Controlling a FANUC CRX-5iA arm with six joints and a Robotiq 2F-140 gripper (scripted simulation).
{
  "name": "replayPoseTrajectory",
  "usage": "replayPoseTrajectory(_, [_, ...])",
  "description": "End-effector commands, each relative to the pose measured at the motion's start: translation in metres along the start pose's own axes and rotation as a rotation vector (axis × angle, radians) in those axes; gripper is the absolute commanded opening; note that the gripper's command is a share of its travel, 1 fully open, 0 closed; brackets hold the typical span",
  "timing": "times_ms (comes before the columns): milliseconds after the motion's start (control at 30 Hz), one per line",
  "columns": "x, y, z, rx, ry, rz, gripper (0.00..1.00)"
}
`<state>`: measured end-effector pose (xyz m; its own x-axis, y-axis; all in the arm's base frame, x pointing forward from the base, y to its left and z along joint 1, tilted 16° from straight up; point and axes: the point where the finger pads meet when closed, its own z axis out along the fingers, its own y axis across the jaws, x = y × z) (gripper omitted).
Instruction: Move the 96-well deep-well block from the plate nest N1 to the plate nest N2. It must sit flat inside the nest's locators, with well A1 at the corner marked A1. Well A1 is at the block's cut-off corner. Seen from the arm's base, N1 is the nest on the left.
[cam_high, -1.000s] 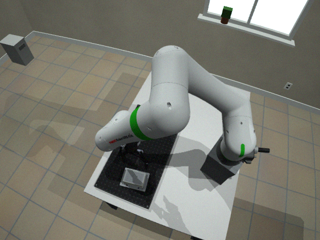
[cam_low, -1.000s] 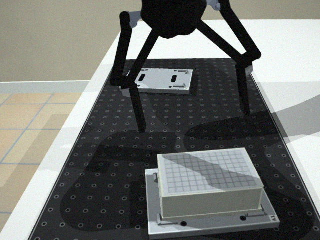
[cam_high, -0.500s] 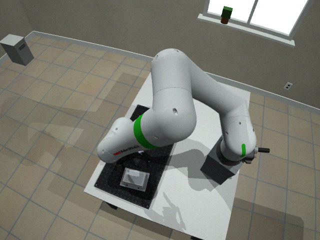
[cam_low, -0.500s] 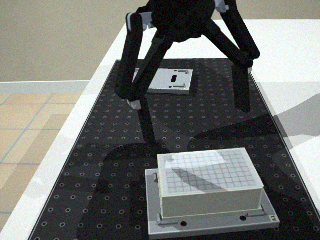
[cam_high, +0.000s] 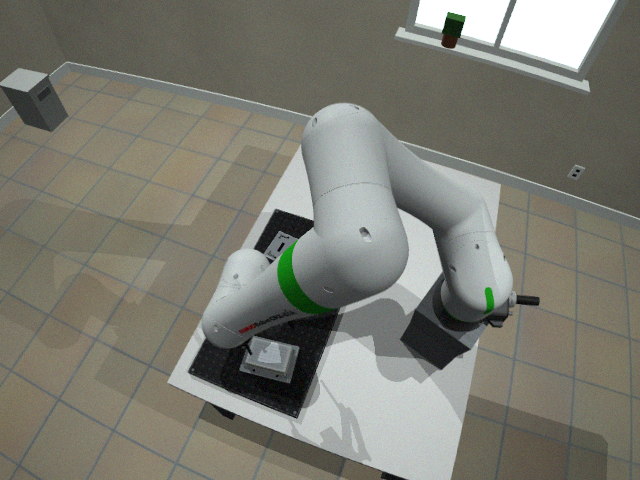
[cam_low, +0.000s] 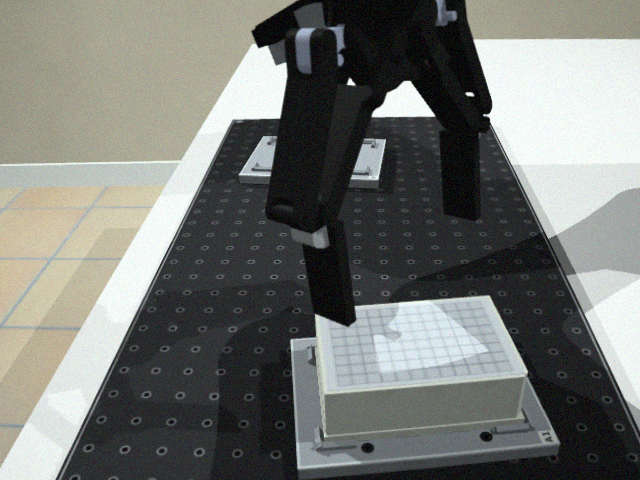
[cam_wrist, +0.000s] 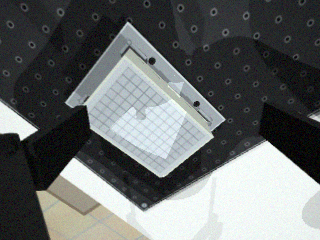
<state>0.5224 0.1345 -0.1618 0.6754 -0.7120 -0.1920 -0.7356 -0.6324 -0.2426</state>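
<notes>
The white 96-well deep-well block (cam_high: 272, 355) (cam_low: 418, 356) (cam_wrist: 150, 117) sits flat in the near grey plate nest (cam_high: 256, 373) (cam_low: 413, 455) (cam_wrist: 99, 71). That nest has an A1 mark (cam_low: 547, 436) at its front right corner in the exterior view. My gripper (cam_low: 398, 263) (cam_wrist: 174, 119) is open and empty. It hangs above the block, turned at an angle to it, with one finger over the block's far left corner and the other farther back. The second nest (cam_high: 280, 243) (cam_low: 260, 164) lies empty at the far end of the board, partly hidden by my fingers.
Both nests stand on a black perforated board (cam_high: 310, 356) (cam_low: 206, 289) (cam_wrist: 240, 65) on a white table (cam_high: 403, 403) (cam_low: 558, 103) (cam_wrist: 240, 200). The arm's dark base block (cam_high: 434, 341) stands at the table's right side. The forearm reaches over the board.
</notes>
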Motion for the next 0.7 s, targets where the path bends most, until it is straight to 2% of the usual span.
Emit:
replayPoseTrajectory(0, [-0.005, -0.005, -0.002, 0.003, 0.021, -0.132, 1.00])
replayPoseTrajectory(667, [-0.029, -0.026, -0.007, -0.016, 0.105, -0.726, 1.00])
